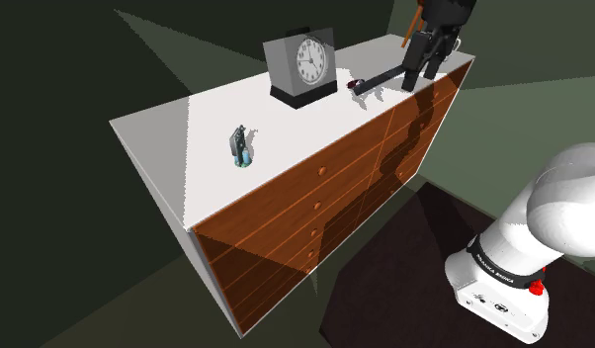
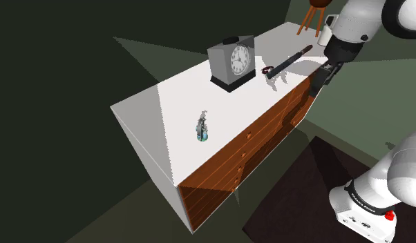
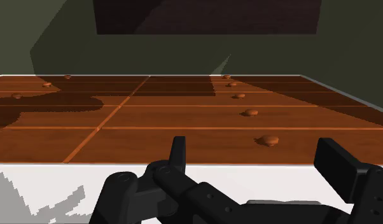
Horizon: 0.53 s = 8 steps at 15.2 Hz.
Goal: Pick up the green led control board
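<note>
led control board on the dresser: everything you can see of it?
The led control board is small, grey with teal-green at its base; finer parts unreadable. It stands on edge on the dresser's white top, near the front edge, apart from the clock and the dark tool. Only the top touches it; the open claw is far off.

A grey clock (image 1: 303, 64) and a long black tool (image 1: 380, 79) rest on the white-topped wooden dresser (image 1: 177, 148).

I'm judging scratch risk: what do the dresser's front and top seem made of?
Dresser front: likely wood, reddish-brown and slightly glossy, with plank lines and round knobs. Dresser top: plain matte white; material unclear.
</note>
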Available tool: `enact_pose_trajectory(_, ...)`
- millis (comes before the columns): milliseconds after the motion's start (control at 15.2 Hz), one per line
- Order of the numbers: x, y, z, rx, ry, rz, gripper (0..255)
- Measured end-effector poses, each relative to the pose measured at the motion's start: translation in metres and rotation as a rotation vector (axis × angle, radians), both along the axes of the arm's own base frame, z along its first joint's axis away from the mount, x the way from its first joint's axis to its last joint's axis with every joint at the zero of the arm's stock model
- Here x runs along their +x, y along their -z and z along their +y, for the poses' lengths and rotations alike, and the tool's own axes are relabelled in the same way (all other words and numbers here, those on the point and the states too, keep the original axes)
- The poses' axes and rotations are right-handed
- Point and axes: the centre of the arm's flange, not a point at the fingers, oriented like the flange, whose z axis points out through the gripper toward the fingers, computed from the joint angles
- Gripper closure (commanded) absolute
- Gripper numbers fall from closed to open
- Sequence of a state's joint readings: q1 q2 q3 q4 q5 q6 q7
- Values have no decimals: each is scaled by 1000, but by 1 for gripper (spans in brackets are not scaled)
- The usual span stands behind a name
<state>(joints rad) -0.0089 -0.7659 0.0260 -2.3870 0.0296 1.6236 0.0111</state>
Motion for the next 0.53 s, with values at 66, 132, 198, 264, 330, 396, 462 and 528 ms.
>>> enact_pose_trajectory(66, 0, 0, 0, 0, 0, 0, 0)
enact_pose_trajectory(132, 5, 2, 5, 1, -2, 0, 0)
enact_pose_trajectory(198, 10, 2, 13, 1, -4, 1, 0)
enact_pose_trajectory(264, 18, 6, 22, 2, -7, 2, 0)
enact_pose_trajectory(330, 28, 10, 29, 4, -10, 2, 0)
enact_pose_trajectory(396, 34, 12, 39, 5, -13, 3, 0)
enact_pose_trajectory(462, 42, 12, 49, 6, -16, 3, 0)
enact_pose_trajectory(528, 49, 15, 60, 7, -19, 3, 0)
